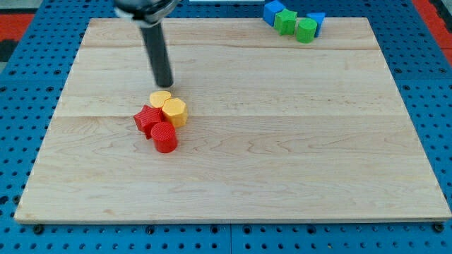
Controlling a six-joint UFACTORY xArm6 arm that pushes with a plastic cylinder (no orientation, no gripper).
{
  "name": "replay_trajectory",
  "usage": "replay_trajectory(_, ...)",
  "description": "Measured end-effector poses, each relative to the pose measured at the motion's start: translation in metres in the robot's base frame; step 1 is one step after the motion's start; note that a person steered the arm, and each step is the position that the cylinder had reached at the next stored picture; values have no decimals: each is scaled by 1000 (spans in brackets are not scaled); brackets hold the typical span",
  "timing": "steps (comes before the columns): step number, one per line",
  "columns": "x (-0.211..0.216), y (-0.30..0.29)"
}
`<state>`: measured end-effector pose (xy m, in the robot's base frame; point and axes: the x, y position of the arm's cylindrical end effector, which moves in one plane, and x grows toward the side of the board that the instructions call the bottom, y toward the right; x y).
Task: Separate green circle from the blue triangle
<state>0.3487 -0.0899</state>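
The board [282,141] is pale blond wood with faint lengthwise grain bands; around it lies a bright blue pegboard surface [28,85] dotted with dark holes, with a bit of red at the view's top corners. The rod is dark grey to black down to my tip [167,85]. Blocks — green circle [306,30], green star-like block [286,22], blue triangle [317,20], blue block [272,11], two yellow blocks [174,111] [160,99], red star [147,119], red cylinder [164,137] — all plain, unpatterned
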Motion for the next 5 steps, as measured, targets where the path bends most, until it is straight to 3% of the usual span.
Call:
replay_trajectory(2, 10, 255)
replay_trajectory(3, -63, 354)
replay_trajectory(4, -158, 388)
replay_trajectory(5, -158, 381)
